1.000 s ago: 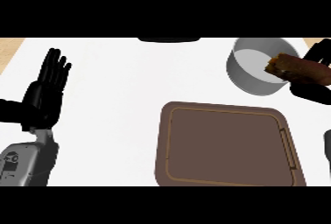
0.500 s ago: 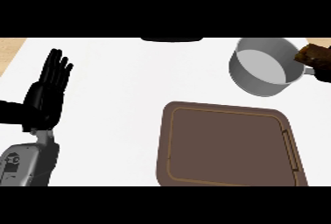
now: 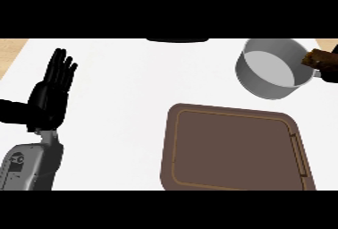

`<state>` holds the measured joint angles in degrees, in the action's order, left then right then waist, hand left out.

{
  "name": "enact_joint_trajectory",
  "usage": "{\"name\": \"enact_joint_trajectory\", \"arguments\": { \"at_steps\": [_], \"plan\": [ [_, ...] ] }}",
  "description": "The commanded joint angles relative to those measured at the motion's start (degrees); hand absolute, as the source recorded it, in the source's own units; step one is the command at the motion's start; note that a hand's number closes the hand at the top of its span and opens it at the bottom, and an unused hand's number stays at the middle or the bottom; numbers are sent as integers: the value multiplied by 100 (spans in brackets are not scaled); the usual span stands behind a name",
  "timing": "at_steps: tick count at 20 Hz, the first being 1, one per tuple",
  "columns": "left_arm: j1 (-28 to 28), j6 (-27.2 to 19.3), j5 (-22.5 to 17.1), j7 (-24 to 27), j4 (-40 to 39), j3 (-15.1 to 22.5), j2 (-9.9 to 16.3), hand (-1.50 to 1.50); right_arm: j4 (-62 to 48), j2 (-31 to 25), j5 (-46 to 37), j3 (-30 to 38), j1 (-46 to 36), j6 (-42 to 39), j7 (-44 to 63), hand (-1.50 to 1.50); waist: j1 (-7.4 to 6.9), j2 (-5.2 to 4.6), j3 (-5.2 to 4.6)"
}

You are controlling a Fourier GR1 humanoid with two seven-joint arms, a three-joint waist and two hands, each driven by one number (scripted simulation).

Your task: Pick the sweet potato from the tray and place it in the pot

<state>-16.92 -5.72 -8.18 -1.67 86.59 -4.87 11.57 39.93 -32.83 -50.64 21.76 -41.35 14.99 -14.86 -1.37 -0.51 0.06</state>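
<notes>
The sweet potato (image 3: 321, 58) shows as a brown lump at the view's right edge, just beside the pot (image 3: 271, 74), its near end reaching over the right rim. It is not inside: the pot's pale floor is bare. It is not on the tray (image 3: 234, 150) either, whose brown surface holds nothing. So I judge the pick done and the placing unfinished; the potato is level with the rim because it needs to cross over that wall and come down into the well.

My right hand I cannot make out. Something dark sits below the potato at the frame edge, but whether that is my fingers round it I cannot tell.

The pot lies up and right of the tray, its open mouth towards me, which leaves a plain path inward from the right.

My left hand (image 3: 49, 96) rests at the view's left, well apart from tray and pot. Its fingers are straight, pressed together and pointing up the counter, holding nothing; the grey forearm comes in from the lower left corner. It has no part in this step.
</notes>
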Motion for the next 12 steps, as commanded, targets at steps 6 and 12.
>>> {"name": "enact_joint_trajectory", "arguments": {
  "at_steps": [6, 12],
  "plan": [
    [-175, 129, -75, -17, 2, -78, 92, 0, -1883, -224, 465, 385, -532, -996, -512, -150, -135, -63, 15],
    [-21, 143, -77, -9, -38, -104, 48, 0, -2213, -84, 588, 427, -800, -806, -1389, -150, -109, -46, 11]
  ]
}}
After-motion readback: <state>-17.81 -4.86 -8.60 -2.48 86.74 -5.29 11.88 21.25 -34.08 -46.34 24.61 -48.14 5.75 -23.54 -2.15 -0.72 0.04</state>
